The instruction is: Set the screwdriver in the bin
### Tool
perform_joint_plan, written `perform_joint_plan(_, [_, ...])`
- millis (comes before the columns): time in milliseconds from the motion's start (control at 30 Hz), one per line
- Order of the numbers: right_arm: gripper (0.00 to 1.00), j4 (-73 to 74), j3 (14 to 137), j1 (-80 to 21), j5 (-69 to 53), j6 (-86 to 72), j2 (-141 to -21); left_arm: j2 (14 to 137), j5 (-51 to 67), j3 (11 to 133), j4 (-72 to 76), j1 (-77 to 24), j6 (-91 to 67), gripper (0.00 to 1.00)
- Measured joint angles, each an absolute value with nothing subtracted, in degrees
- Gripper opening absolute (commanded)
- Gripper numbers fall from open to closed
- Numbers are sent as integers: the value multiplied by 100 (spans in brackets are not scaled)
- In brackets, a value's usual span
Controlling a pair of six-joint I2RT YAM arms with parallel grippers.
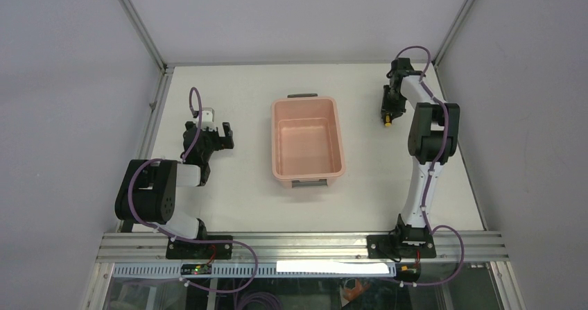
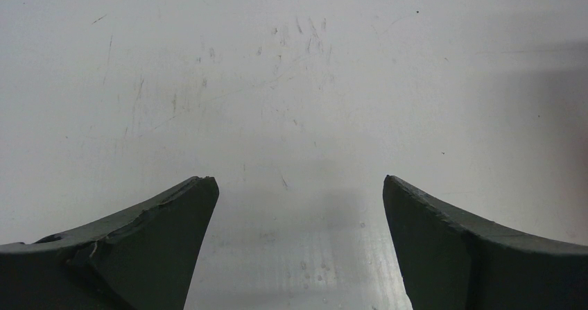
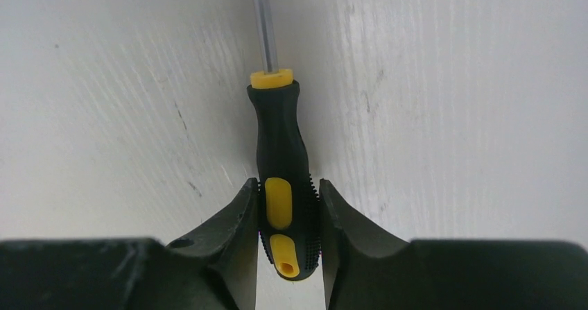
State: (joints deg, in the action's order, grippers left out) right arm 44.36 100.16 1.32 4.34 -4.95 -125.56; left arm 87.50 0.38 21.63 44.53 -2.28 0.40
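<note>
**Screwdriver gripped, not yet binned**

Reached the grasp and, judging by the views, no further. Held the small screwdriver [image 3: 281, 150], thin dark metal shaft and short black-and-yellow plastic handle, in the right gripper [image 3: 288, 193]. Jaws drawn narrow and pressed against both sides of the ribbed lower handle. Yellow butt end tucked between them, shaft pointing away and out of the top of the wrist view.

Kept to the right of the rectangular salmon-pink plastic bin [image 1: 274, 143] and well apart from it, above the far right part of the white table [image 1: 243, 199]. Could not tell whether lifted clear of the table or resting on it. Saw nothing inside the bin from the overhead view.

Left to do, as judged: carry leftward across the gap, pass over the bin's near long rim, lower a little, release.

Right arm stood tall from its base, elbow bent high, forearm stretched toward the far edge, wrist turned down at the table.

Left arm sat folded low near the left side. Left gripper [image 1: 219, 134] pushed forward just above the table, jaws spread wide, nothing but bare scuffed table between them. Played no visible part in the grasp.
</note>
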Motion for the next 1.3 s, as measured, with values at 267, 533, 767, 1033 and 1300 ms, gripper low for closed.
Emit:
perform_joint_plan(267, [18,5183,9800,21,781,-429,-10888,8750,38,2163,4453,-228,40,99])
perform_joint_plan(533, [20,5360,9382,-1520,1011,-972,-8648,8750,38,2165,4453,-228,40,99])
perform_joint_plan(767, [20,4958,9205,-3586,1024,-1710,-8250,8750,38,2163,4453,-228,38,99])
perform_joint_plan(1033, [20,4189,8549,-4816,1695,-2274,-8538,8750,38,2165,4453,-228,40,99])
perform_joint_plan(1300, [21,3583,7277,-5153,1861,-2941,-9391,8750,38,2163,4453,-228,40,99])
